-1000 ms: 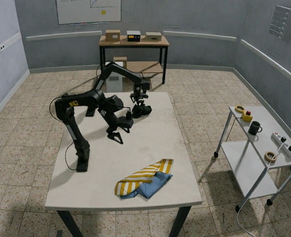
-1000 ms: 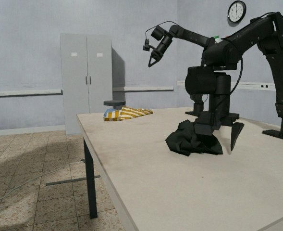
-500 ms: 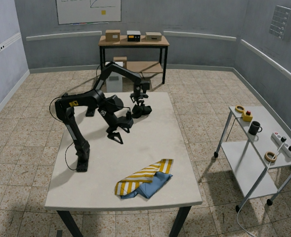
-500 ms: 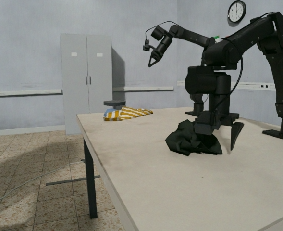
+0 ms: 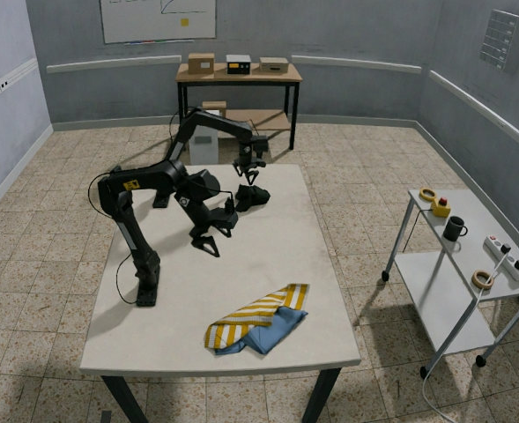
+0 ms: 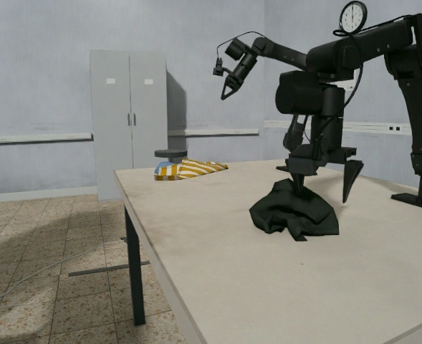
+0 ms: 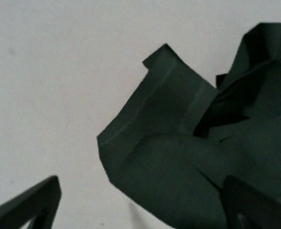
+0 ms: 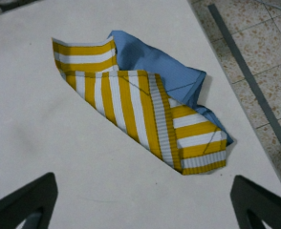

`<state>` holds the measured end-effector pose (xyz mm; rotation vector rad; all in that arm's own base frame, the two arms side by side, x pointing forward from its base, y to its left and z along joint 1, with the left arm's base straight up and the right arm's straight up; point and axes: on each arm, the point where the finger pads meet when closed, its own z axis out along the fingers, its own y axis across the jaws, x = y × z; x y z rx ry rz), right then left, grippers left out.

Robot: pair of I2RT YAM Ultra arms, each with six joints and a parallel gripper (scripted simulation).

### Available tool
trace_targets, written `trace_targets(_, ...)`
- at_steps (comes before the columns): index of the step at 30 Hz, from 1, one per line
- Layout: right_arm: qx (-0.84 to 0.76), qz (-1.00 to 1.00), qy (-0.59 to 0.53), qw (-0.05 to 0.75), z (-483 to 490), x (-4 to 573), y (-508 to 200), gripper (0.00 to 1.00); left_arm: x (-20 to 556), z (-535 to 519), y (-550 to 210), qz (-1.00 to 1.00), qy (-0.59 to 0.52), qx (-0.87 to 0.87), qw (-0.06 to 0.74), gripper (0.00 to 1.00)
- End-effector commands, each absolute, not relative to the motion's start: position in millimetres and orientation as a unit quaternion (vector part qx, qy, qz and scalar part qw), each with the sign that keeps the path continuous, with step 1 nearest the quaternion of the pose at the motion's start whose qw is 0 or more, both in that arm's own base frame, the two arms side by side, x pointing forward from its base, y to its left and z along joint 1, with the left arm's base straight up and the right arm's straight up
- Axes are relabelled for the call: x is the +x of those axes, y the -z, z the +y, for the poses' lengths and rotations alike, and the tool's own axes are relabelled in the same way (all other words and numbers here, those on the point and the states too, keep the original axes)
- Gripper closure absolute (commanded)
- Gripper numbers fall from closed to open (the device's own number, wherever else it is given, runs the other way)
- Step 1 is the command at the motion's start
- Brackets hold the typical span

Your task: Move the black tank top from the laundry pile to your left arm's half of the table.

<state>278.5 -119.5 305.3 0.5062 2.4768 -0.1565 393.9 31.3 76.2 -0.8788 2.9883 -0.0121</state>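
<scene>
The black tank top (image 5: 258, 196) (image 6: 290, 216) (image 7: 174, 162) lies crumpled on the table on the left arm's half, away from the other pieces. My left gripper (image 5: 249, 176) (image 6: 322, 196) (image 7: 141, 183) is open just above it; one finger overlaps the cloth in view and the other is over bare table. Whether that finger touches the cloth, I cannot tell. My right gripper (image 5: 223, 246) (image 8: 143, 183) is open and empty, raised above the table between the tank top and the other laundry.
A yellow-and-white striped piece (image 5: 250, 314) (image 6: 200, 168) (image 8: 113, 97) lies partly over a blue piece (image 5: 275, 332) (image 8: 152, 62) on the right arm's half. Both rest within the edges of the table (image 5: 159, 350) (image 6: 240, 289). A white cart (image 5: 478, 227) stands apart from the table.
</scene>
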Motion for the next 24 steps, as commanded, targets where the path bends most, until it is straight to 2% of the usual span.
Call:
trace_targets(1,0.185,0.918,0.067,0.343,-121,279,-332,0.08,390,30,-111,0.958,0.006,-0.285,0.03,0.08)
trace_targets(11,0.185,0.918,0.067,0.343,-121,279,-332,0.08,388,32,-134,0.958,0.0,-0.286,0.021,0.08)
trace_targets(17,0.185,0.918,0.067,0.343,-121,279,-332,0.08,389,33,-129,0.958,-0.008,-0.286,-0.012,0.08)
trace_targets(24,0.185,0.918,0.067,0.343,-121,279,-332,0.08,389,33,-134,0.958,-0.007,-0.286,-0.005,0.08)
